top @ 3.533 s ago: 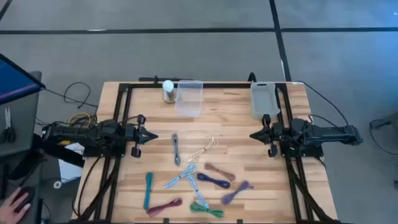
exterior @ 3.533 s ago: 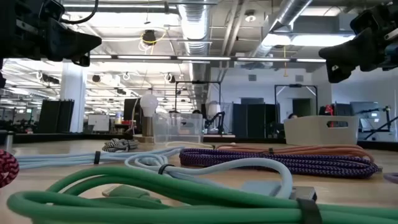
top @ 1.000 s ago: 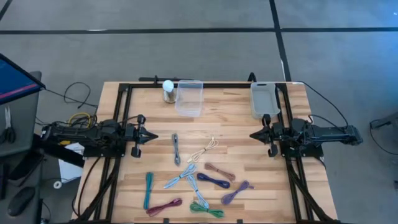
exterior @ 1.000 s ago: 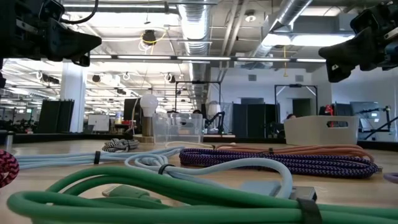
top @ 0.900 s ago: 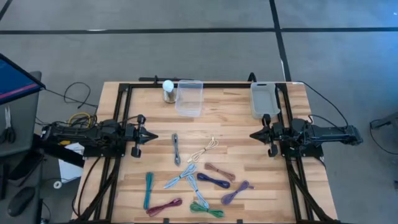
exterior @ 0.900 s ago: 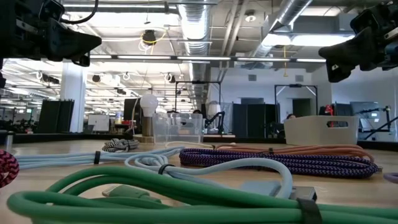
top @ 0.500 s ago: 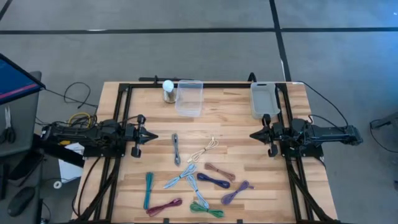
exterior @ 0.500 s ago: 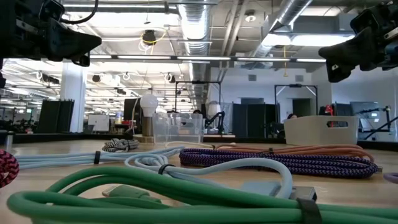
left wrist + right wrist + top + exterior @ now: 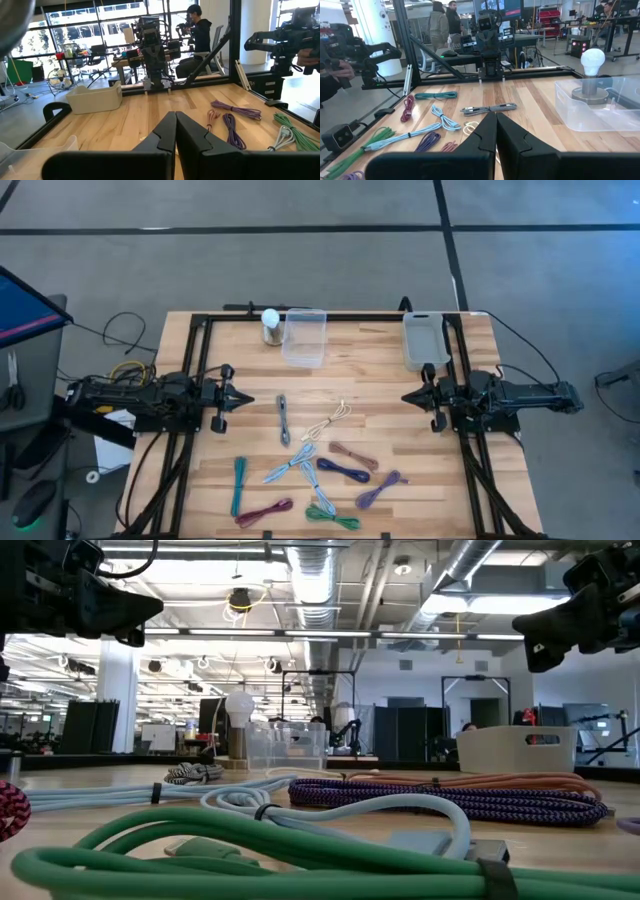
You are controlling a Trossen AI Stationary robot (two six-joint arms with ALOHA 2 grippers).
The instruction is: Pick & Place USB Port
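Several bundled USB cables lie flat on the near half of the wooden table: grey (image 9: 284, 420), cream (image 9: 330, 420), light blue (image 9: 290, 465), teal (image 9: 238, 483), brown (image 9: 352, 455), dark purple (image 9: 343, 470), purple (image 9: 380, 488), maroon (image 9: 263, 513) and green (image 9: 333, 517). My left gripper (image 9: 249, 399) hovers shut at the table's left side, pointing toward the middle. My right gripper (image 9: 405, 397) hovers shut at the right side, facing it. In each wrist view the fingers meet, left (image 9: 175, 120) and right (image 9: 495, 120), with nothing between them. Both grippers are well above the cables.
A clear plastic container (image 9: 304, 337) and a light bulb on a stand (image 9: 270, 325) sit at the far edge. A grey bin (image 9: 424, 340) sits at the far right. Black frame rails (image 9: 196, 360) run along the table's sides. People stand in the room beyond (image 9: 440, 25).
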